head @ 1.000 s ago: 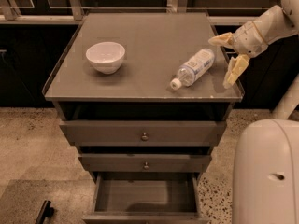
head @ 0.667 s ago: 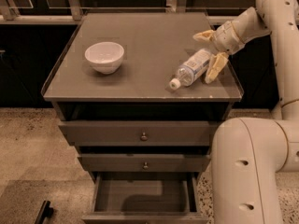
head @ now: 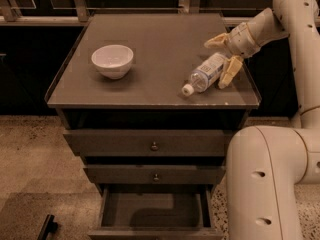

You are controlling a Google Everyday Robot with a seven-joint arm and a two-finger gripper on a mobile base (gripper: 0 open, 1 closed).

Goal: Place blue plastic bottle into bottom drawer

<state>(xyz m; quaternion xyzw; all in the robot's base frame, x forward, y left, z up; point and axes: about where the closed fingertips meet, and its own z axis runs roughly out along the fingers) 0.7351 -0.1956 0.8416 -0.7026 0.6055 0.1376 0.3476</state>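
The blue plastic bottle (head: 206, 73) lies on its side on the cabinet top (head: 160, 49), near the right front, with its white cap towards the front left. My gripper (head: 220, 59) is open and straddles the bottle's rear end, one finger behind it and one in front. The fingers stand a little apart from the bottle. The bottom drawer (head: 155, 213) is pulled open below and shows nothing inside.
A white round bowl (head: 112, 60) stands on the left of the cabinet top. The two upper drawers (head: 152, 144) with small knobs are closed. My arm's large pale body (head: 270, 179) stands at the cabinet's right front corner. Speckled floor lies to the left.
My gripper has moved left from beside the cabinet's right edge to the bottle, and its fingers now stand on either side of the bottle's rear end. The bottle has not moved.
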